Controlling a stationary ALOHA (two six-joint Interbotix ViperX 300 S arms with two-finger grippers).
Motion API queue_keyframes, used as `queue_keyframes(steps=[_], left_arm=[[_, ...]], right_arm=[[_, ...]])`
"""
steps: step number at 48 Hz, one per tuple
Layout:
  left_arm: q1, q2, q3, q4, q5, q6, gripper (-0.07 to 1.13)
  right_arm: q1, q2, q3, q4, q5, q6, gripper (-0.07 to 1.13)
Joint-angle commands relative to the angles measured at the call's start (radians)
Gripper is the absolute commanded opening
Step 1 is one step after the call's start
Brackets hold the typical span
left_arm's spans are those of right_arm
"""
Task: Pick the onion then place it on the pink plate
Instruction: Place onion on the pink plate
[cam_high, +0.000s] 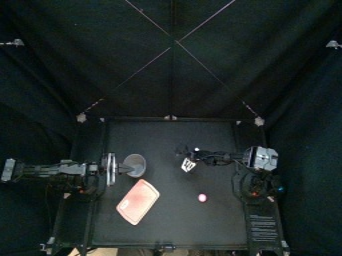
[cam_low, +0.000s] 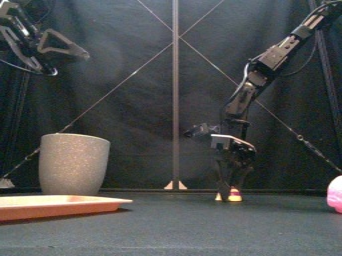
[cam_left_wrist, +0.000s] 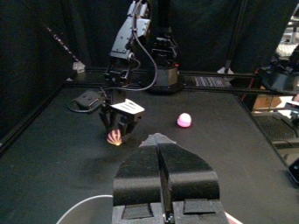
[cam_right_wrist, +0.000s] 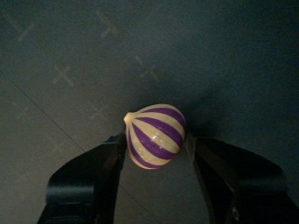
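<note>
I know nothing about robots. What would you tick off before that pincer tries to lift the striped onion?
1. Onion sits between the right pincer jaws: ok.
2. Jaws closed firmly on it: not ok; a sliver of gap shows on one side.
3. Pink plate has nothing on it and can take the onion: ok.
4. Left pincer is shut and hovers above the grey cup, off the plate: ok.
5. Small pink toy lies apart from the onion: ok.
</note>
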Motion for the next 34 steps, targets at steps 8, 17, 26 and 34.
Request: queue_keyframes(steps=[8, 17, 26, 34], left_arm=[[0.003, -0.003, -0.006, 0.0, -0.006, -0.002, 0.11], [0.009, -0.005, -0.005, 0.0, -0.009, 0.002, 0.11], [0.023, -0.005, -0.005, 0.0, -0.011, 0.002, 0.11], [0.035, -0.005, -0.003, 0.0, -0.011, 0.002, 0.11]], right_arm=[[0.017, -0.023, -0.026, 0.003, -0.008, 0.002, 0.7], [0.086, -0.054, -0.067, 0.003, -0.018, 0.0, 0.7], [0.199, -0.055, -0.155, 0.008, -0.035, 0.003, 0.7], [0.299, -0.009, -0.272, 0.009, -0.035, 0.0, 0.7]])
